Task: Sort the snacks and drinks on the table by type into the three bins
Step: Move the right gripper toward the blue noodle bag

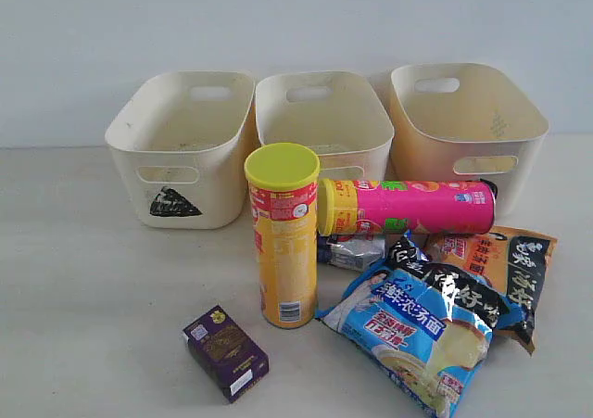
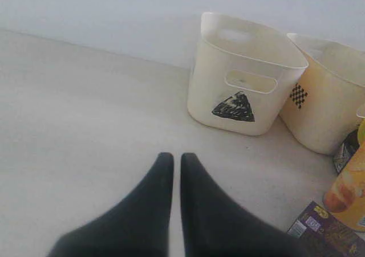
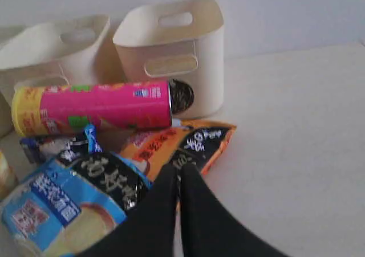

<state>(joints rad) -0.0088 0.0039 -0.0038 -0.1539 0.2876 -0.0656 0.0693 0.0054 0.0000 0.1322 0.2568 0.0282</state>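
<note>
Leftward, table (image 1: 74,279) lies open beside triangle bin (image 1: 181,149)

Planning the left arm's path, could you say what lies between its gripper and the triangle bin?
The left wrist view shows only bare table before the bin.

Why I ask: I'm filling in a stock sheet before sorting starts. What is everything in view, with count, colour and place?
Bins: three, cream, in a row at the back: triangle bin left, middle bin, right bin.
Chip tubes: two; yellow tube upright mid-table, pink tube lying on its side to its right.
Noodle packets: two; blue packet and orange-black packet, overlapping, front right.
Pouch: one, white-blue, just in front of the pink tube.
Box: one, purple, front, left of the yellow tube.
Table: one, pale.
Left fingers: two, black, shut, over bare table.
Right fingers: two, black, shut, short of the orange-black packet.
</note>
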